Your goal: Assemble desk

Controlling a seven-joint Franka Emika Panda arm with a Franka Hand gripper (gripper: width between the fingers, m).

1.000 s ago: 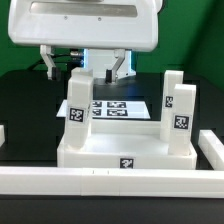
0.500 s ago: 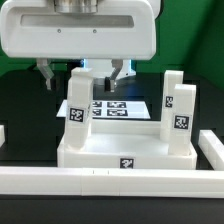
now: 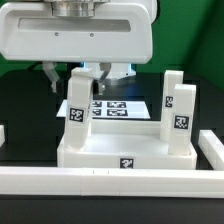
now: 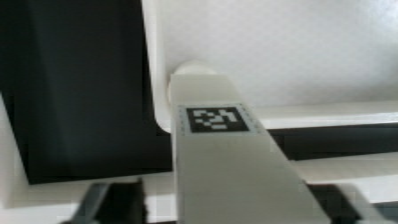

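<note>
- Lowered since a second ago, the tool (image 3: 85, 73) now straddles the top of one upright leg (image 3: 77, 100), its jaws narrowed around it (whether they grip is unclear).
- That leg stands in the tabletop (image 3: 120, 150), on the exterior view's left, on the black bench (image 3: 25, 105).
- Two more legs (image 3: 178, 105) stand at the right.

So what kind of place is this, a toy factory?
Probably a robot test lab, not a factory. A robot gripper hangs over a white desk tabletop with tagged legs, a marker board lies on the black table, and white border bars fence it in.
</note>
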